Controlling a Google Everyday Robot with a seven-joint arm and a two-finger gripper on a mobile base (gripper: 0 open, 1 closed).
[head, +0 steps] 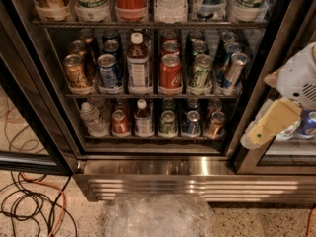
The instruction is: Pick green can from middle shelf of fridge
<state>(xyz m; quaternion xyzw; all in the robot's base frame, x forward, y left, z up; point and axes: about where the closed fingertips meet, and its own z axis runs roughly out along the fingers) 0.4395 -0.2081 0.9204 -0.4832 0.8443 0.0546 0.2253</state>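
the green can (201, 72) sits on the middle shelf (148, 96), up and left of the gripper (266, 127); that's released, not clenched.

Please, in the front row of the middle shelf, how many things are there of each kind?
Cans: 5 (gold can, blue can, red can, green can, slim blue-and-silver can)
Bottle: 1
Total: 6
The gripper hangs at the right, off the middle shelf.
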